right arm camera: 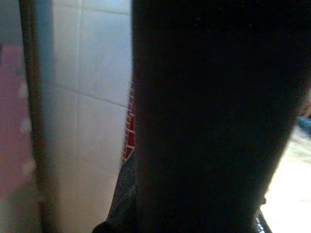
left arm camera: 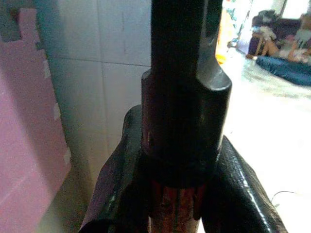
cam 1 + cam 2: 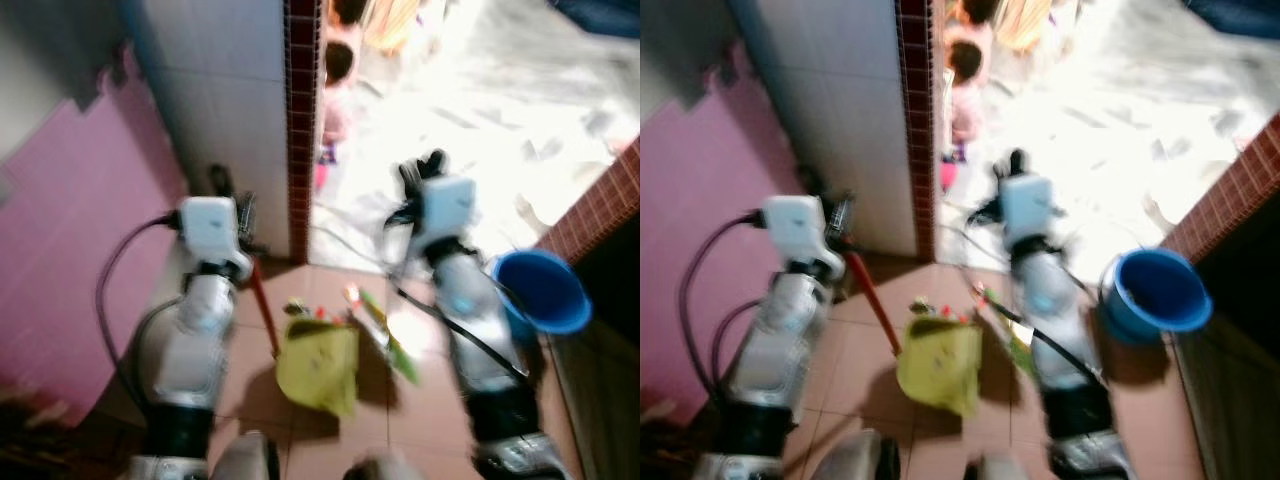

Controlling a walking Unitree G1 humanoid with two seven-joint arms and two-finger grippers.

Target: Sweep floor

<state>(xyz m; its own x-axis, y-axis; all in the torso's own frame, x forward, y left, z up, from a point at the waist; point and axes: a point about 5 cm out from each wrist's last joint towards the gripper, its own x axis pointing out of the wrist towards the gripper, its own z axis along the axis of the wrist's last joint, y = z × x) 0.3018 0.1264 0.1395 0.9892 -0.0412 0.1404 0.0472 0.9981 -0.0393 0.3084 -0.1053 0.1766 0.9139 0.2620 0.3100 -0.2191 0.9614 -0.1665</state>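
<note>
Dustpan (image 3: pixel 318 366), yellow, on the terracotta floor tiles (image 3: pixel 420 410) between my arms, its red handle (image 3: pixel 263 310) rising to my left gripper (image 2: pixel 182 194), clamped around it. Right gripper (image 3: pixel 420 170) raised; a dark shaft (image 1: pixel 214 116) clamped in its fingers blocks its wrist camera. Blue bucket (image 3: pixel 540 290) right.

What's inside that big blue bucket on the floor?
The round blue plastic bucket looks bare inside: just its blue wall and bottom, as far as the blurred picture shows. The near part of the inside is hidden behind its own rim.
</note>
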